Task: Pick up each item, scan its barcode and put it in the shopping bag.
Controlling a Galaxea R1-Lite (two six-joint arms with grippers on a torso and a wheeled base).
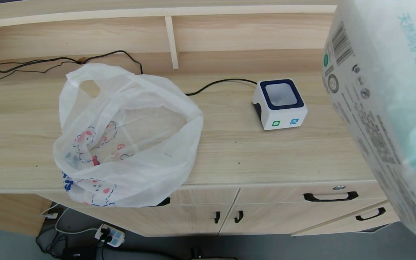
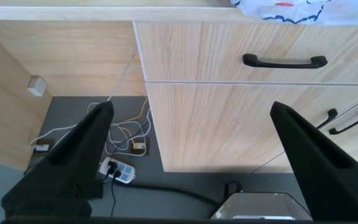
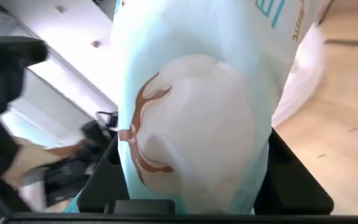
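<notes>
1. The pack (image 1: pixel 385 108) runs down the right edge of the head view, held up close to the camera, with its barcode (image 1: pixel 342 43) at the upper right.
2. The right end effector (image 3: pixel 194 177) grips the pack, one finger on each side.
3. The scanner (image 1: pixel 279 104) stands right of centre on the worktop (image 1: pixel 247 155). The bag (image 1: pixel 146 177) lies open at left centre, overhanging the front edge.
4. The left end effector (image 2: pixel 191 109) is open, low before the drawers (image 2: pixel 229 62).

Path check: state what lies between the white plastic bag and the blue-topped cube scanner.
Head view: bare light wooden countertop, crossed farther back by a thin black cable.
</notes>
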